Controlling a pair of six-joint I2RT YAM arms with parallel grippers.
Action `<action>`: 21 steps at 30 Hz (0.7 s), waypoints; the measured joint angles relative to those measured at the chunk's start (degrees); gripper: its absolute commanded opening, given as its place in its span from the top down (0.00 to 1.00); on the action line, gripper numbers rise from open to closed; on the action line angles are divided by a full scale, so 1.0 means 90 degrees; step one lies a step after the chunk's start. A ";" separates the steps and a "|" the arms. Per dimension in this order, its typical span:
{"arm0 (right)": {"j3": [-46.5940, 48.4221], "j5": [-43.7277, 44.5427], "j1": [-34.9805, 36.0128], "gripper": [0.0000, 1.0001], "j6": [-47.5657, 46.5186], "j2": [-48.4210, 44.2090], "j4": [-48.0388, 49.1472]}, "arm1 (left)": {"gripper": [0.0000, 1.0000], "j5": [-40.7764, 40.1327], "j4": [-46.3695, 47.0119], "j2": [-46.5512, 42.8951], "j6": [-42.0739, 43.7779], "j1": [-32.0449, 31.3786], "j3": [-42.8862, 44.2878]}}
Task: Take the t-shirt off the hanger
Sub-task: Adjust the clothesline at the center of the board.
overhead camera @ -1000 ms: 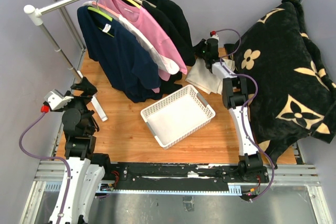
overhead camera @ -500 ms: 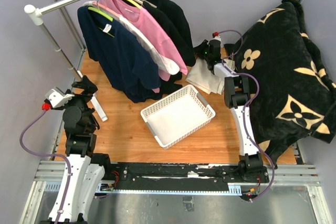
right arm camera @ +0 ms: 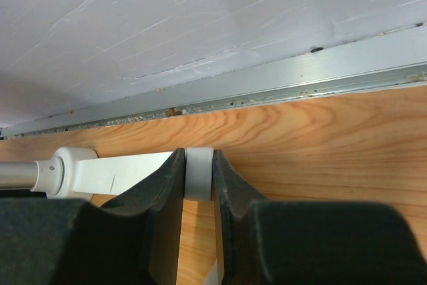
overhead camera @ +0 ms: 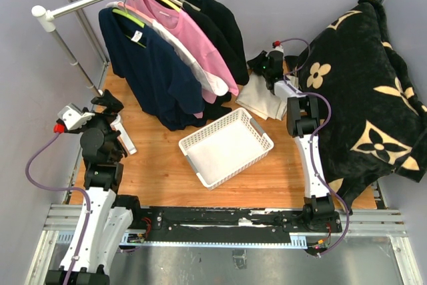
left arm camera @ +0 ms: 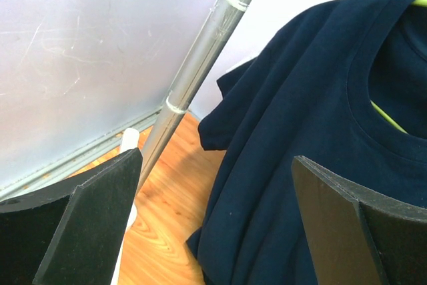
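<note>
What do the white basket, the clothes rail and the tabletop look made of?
White basket: likely moulded plastic, matte, slotted lattice walls. Clothes rail: seemingly metal tube, dull silver sheen. Tabletop: wood or wood-look laminate, visible grain, satin finish.

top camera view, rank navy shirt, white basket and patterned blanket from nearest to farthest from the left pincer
From the left pincer:
1. navy shirt, hanging on the rack just up and to the right of it
2. white basket, middle of the table
3. patterned blanket, far right side
</note>
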 measured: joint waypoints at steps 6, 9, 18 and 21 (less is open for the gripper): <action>-0.0097 -0.0073 -0.0107 0.99 0.0000 -0.0049 0.0039 | 0.00 -0.0049 0.0223 0.0202 0.0100 0.0000 0.0070; -0.0097 -0.0087 -0.0109 0.99 0.0000 -0.0049 0.0041 | 0.00 -0.0083 0.0379 0.0313 0.0192 0.0000 0.0085; -0.0080 -0.0143 -0.0124 0.99 0.0002 -0.0049 0.0029 | 0.00 -0.0233 0.1154 0.0801 0.0767 0.0000 0.0124; -0.0080 -0.0202 -0.0143 0.99 0.0005 -0.0049 0.0022 | 0.00 -0.0328 0.1246 0.1107 0.0923 0.0000 0.0340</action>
